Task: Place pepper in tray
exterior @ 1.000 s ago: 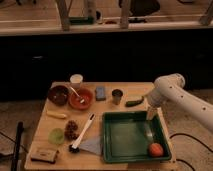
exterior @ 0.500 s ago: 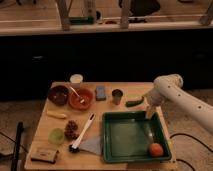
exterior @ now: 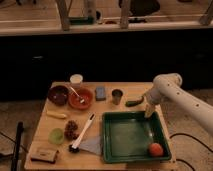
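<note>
- Inspecting the wooden table [exterior: 45,131], we find the tray [exterior: 125,139] on its right half, close to the front edge.
- We record the pepper [exterior: 134,102] lying on the table top just beyond the tray's far rim, outside the tray. A metal cup [exterior: 117,96] stands just to its left.
- We note the gripper [exterior: 149,112] pointing downward at the tray's far right corner, just beside the pepper's right end. We cannot tell whether the two touch.
- We cannot tell whether the gripper is parted or closed.
- Within the tray we find one round orange fruit [exterior: 156,149] in the near right corner.
- On the far left of the table we log an orange bowl [exterior: 80,99] holding a spoon, a dark bowl [exterior: 58,94] beside it, a white cup [exterior: 76,80] behind them and a blue block [exterior: 100,93].
- Toward the front left we log a pale yellow item [exterior: 56,115], a brush [exterior: 82,132] lying aslant, and a grey cloth [exterior: 93,145] against the tray's left rim.
</note>
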Robot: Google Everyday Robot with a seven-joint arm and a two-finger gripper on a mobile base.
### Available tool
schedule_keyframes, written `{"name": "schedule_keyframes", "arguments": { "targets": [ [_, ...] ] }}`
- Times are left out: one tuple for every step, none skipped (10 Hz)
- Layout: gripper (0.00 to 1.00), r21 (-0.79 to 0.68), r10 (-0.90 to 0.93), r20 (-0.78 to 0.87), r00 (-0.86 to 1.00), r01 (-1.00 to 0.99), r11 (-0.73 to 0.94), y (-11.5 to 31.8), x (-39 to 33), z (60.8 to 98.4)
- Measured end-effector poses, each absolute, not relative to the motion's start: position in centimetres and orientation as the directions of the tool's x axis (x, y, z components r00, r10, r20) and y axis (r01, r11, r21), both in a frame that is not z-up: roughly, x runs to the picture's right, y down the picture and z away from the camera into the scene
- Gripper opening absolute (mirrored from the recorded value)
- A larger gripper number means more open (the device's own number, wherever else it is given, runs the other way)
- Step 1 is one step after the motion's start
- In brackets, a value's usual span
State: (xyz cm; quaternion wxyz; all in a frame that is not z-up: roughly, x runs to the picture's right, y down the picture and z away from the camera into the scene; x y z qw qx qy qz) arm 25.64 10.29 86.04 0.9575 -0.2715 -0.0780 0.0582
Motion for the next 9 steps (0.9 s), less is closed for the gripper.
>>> {"name": "schedule_keyframes", "arguments": {
  "targets": [
    [0.80,-0.530,0.143,0.132,0.981,-0.052,0.847,9.7,25.1,85.9],
    [0.80,-0.533,0.129,0.150,0.980,-0.030,0.846,9.1,24.7,85.7],
    [0.80,-0.537,0.117,0.163,0.980,-0.012,0.844,8.6,24.4,85.7],
    [0.80,-0.540,0.107,0.174,0.979,0.004,0.841,8.2,24.2,85.8],
    [0.80,-0.542,0.089,0.192,0.977,0.030,0.840,7.5,23.5,86.1],
    [0.80,-0.546,0.077,0.200,0.977,0.046,0.837,7.1,23.4,86.1],
    [0.80,-0.546,0.067,0.207,0.976,0.058,0.835,6.9,23.3,86.2],
    [0.80,-0.550,0.052,0.215,0.975,0.077,0.832,6.7,23.1,86.4],
    [0.80,-0.551,0.034,0.227,0.973,0.100,0.828,6.4,22.6,86.7]
  ]
}}
